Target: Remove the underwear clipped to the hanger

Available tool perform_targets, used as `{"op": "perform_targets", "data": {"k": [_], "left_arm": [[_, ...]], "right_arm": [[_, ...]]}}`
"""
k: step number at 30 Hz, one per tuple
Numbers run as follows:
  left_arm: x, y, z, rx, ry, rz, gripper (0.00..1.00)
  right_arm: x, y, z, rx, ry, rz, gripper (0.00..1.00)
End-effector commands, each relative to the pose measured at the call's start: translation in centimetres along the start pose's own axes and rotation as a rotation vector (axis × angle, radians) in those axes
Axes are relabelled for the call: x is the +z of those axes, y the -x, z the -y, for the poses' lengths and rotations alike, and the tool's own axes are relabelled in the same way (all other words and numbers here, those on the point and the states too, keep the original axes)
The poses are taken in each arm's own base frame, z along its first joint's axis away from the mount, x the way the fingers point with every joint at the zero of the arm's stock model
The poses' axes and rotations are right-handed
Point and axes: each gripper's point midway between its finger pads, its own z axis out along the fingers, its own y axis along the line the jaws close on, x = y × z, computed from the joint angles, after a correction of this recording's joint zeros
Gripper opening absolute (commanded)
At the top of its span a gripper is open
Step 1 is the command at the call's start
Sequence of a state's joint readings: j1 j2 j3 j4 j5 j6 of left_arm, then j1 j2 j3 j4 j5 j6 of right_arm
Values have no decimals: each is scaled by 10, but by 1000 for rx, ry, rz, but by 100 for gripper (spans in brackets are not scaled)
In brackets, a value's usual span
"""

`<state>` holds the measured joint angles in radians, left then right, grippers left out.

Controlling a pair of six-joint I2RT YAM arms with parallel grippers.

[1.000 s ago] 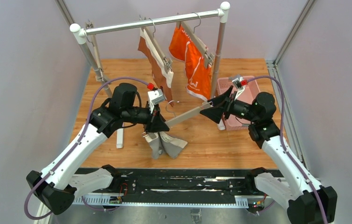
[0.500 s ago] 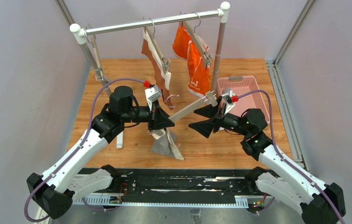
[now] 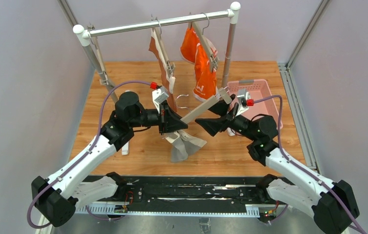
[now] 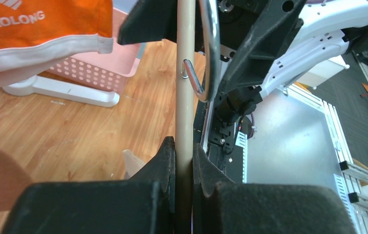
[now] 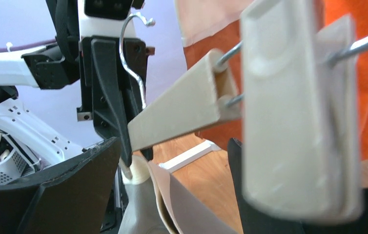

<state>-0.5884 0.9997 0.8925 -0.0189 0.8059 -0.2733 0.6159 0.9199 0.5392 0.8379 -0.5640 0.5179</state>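
My left gripper (image 3: pixel 175 125) is shut on the bar of a beige clip hanger (image 3: pixel 199 111), seen close up in the left wrist view (image 4: pixel 186 73). The grey underwear (image 3: pixel 186 144) hangs from the hanger's left end, just below that gripper. The hanger's right clip (image 5: pixel 294 112) holds nothing. My right gripper (image 3: pixel 205 127) is open around the hanger's right end, with the grey underwear (image 5: pixel 172 207) showing between its fingers. The rust-brown underwear (image 3: pixel 164 73) and the orange underwear (image 3: pixel 200 63) hang clipped on the rack.
The rack's rail (image 3: pixel 157 23) spans the back, and its white foot (image 4: pixel 55 90) lies on the wooden table. A pink basket (image 3: pixel 260 90) stands at the right, behind my right arm. The hanger's metal hook (image 4: pixel 210 48) points toward the back.
My right gripper has swung left from beside the basket to the hanger's right end. My left gripper has carried the hanger and the grey underwear a little right and up.
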Motion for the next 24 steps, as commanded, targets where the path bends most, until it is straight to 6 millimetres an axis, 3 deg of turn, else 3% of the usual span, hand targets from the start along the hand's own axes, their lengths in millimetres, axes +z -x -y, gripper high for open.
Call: {"op": "perform_targets", "data": {"k": [1, 8, 10, 15, 16, 20, 24], "left_arm": [[7, 11, 16, 49, -65, 51, 0], [8, 13, 22, 66, -79, 75, 0], [9, 15, 21, 66, -74, 88, 0], [10, 23, 20, 70, -57, 126, 0], [11, 24, 19, 70, -55, 133, 0], [12, 25, 18, 58, -55, 134, 2], [14, 16, 15, 33, -52, 117, 13]], "right_arm": [[8, 31, -8, -41, 36, 150, 81], [21, 45, -10, 17, 90, 230, 76], [27, 45, -12, 35, 116, 223, 60], [37, 40, -13, 67, 147, 175, 6], [37, 38, -12, 72, 144, 169, 1], [38, 38, -11, 76, 137, 168, 1], [36, 43, -14, 67, 144, 182, 1]]}}
